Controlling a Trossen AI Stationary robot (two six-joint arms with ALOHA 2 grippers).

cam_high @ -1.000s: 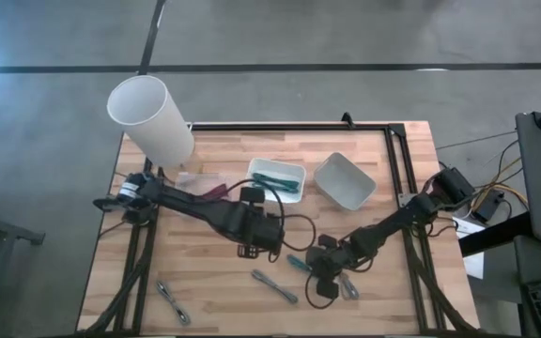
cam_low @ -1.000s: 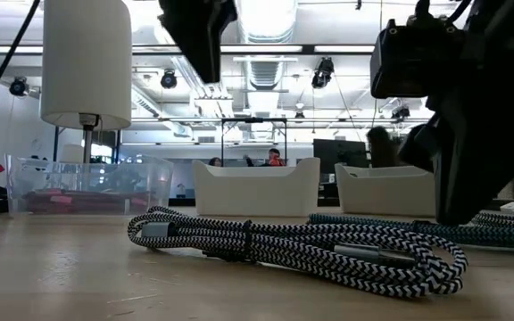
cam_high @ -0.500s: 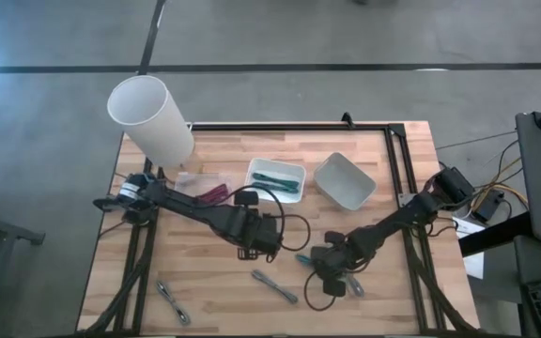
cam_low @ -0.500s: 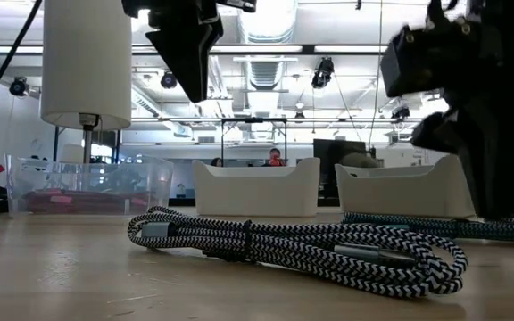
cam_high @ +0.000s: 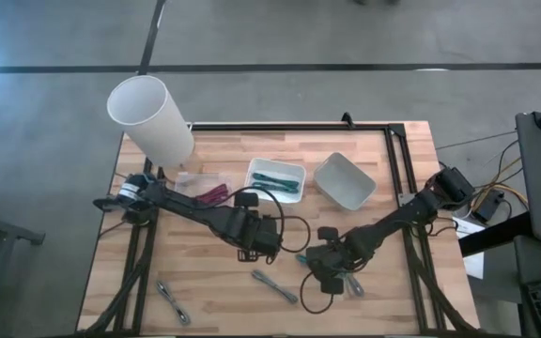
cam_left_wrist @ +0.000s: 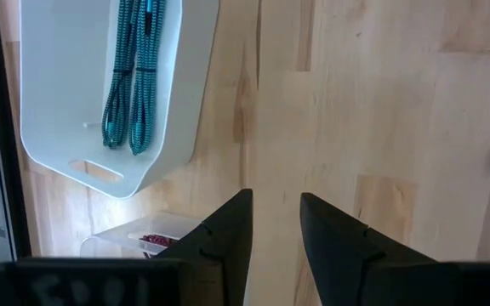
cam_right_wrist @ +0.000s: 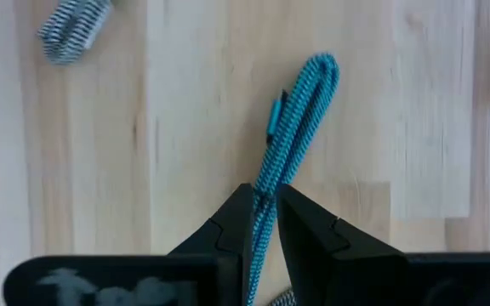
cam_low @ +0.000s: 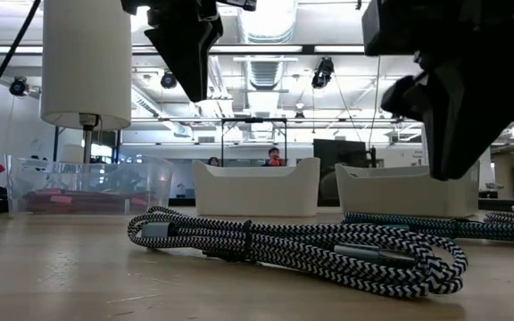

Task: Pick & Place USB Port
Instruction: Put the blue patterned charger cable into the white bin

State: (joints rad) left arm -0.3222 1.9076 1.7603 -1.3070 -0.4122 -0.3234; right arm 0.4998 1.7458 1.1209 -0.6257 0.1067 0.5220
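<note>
A teal braided cable (cam_right_wrist: 300, 115), folded into a bundle, lies on the wooden table near its middle (cam_high: 301, 255). My right gripper (cam_right_wrist: 264, 204) is nearly shut and empty above it (cam_high: 319, 270). In the low view this gripper (cam_low: 444, 134) stands above the table and the teal cable (cam_low: 418, 222) runs along the tabletop. A white tray (cam_high: 265, 172) at the far middle holds two more teal cables (cam_left_wrist: 134, 76). My left gripper (cam_left_wrist: 275, 204) is open and empty, hovering over bare wood left of the right gripper (cam_high: 254, 246). My right gripper's two fingers hover over the teal cable bundle. The fingers point down from above. The looped end (cam_right_wrist: 320, 68) reaches away from the fingers and lies on the table.
An empty white bin (cam_high: 345, 181) stands right of the tray. A clear box (cam_high: 205, 188) with red cables sits by a tall white cylinder (cam_high: 153, 117) at the far left. Black-and-white cables lie near the front edge (cam_high: 275, 286), (cam_high: 172, 300), (cam_high: 350, 284).
My right gripper has risen from the table, staying nearly shut and empty. The teal cable lies on the table, and the bundle has slid a little toward the far edge.
</note>
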